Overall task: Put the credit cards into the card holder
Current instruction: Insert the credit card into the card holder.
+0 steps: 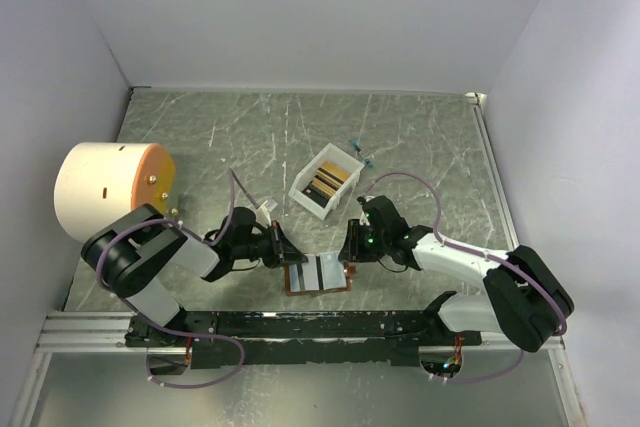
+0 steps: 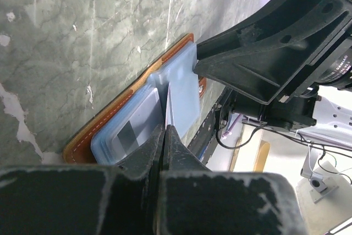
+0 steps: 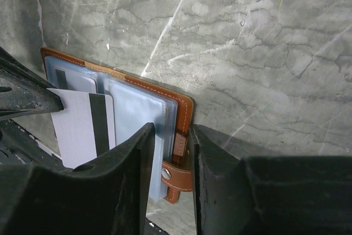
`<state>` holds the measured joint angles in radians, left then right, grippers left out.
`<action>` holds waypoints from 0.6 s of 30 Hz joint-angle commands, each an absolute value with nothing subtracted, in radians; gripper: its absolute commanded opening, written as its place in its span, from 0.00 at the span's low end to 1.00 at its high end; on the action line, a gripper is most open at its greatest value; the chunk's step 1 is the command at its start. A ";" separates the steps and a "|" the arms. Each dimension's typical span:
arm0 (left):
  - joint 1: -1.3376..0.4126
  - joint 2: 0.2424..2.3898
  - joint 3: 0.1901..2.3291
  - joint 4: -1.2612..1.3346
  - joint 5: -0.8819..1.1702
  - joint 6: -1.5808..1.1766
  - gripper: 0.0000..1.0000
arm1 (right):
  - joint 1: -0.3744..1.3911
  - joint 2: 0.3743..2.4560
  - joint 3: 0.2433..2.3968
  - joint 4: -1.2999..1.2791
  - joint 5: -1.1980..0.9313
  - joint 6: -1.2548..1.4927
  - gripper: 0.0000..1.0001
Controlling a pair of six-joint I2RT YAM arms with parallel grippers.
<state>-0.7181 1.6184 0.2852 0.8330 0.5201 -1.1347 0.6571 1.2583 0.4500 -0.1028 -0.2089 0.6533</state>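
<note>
Left fingers (image 2: 181, 155) are together, clamped on a pale card (image 3: 82, 130) with a dark stripe, which is held over the left half of the open holder (image 3: 137, 108). Right fingers (image 3: 126, 174) are apart and straddle the holder's snap-tab edge; whether they pinch it cannot be told. Holder lies flat on the tabletop (image 3: 247, 53) between the two arms, blue pockets up. More cards (image 1: 328, 183) sit in a white box (image 1: 305, 199) beyond it, apart from the holder.
</note>
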 commanded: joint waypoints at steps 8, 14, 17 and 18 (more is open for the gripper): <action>-0.739 1.573 0.331 0.676 0.444 -1.080 0.07 | 0.667 1.214 0.437 -0.147 -0.168 0.648 0.30; -0.742 1.489 0.359 0.515 0.369 -1.031 0.07 | 0.667 1.208 0.434 -0.147 -0.164 0.647 0.29; -0.743 1.493 0.373 0.518 0.376 -1.030 0.07 | 0.668 1.206 0.434 -0.148 -0.167 0.647 0.29; -0.744 1.501 0.377 0.519 0.380 -1.031 0.07 | 0.668 1.204 0.434 -0.149 -0.169 0.647 0.29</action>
<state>-0.7361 1.4975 0.3466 0.5743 0.4175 -1.0668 0.6624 1.2251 0.4469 -0.1406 -0.1841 0.6533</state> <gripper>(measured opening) 0.075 0.292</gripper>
